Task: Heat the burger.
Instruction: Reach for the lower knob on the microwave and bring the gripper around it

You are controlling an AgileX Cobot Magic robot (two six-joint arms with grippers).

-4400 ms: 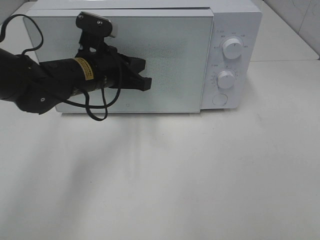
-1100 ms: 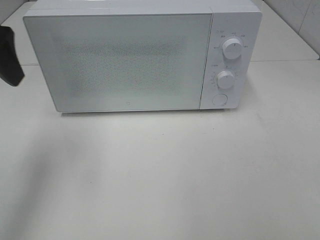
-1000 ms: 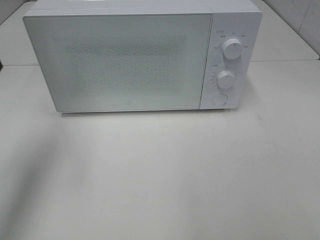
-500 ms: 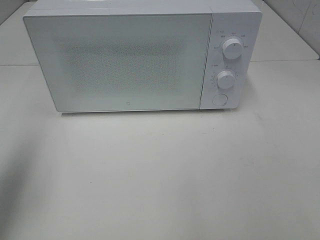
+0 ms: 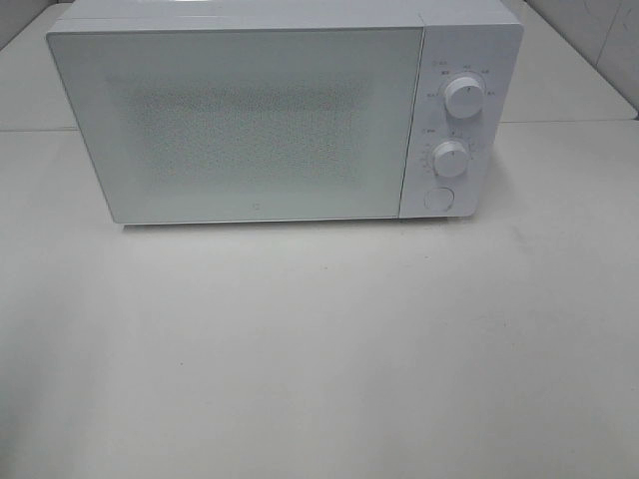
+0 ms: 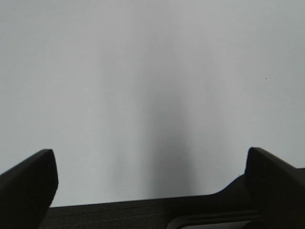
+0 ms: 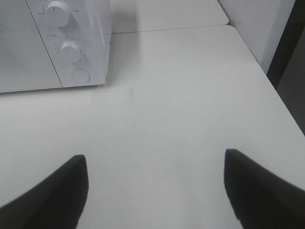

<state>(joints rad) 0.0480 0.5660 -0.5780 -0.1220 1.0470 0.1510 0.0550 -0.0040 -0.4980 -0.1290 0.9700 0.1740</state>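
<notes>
L fingers (image 6: 28,186) gone from shut microwave (image 5: 250,125), spread wide.

White matte tabletop (image 5: 319,349), soft diffuse light, faint shadow at left. Seam (image 5: 569,122) runs across near back, second slab behind it. White tiled wall (image 5: 611,35) at far right corner. Right wrist view: table's right edge, grey floor (image 7: 295,93) beyond, white panel (image 7: 252,28) near the corner.
</notes>
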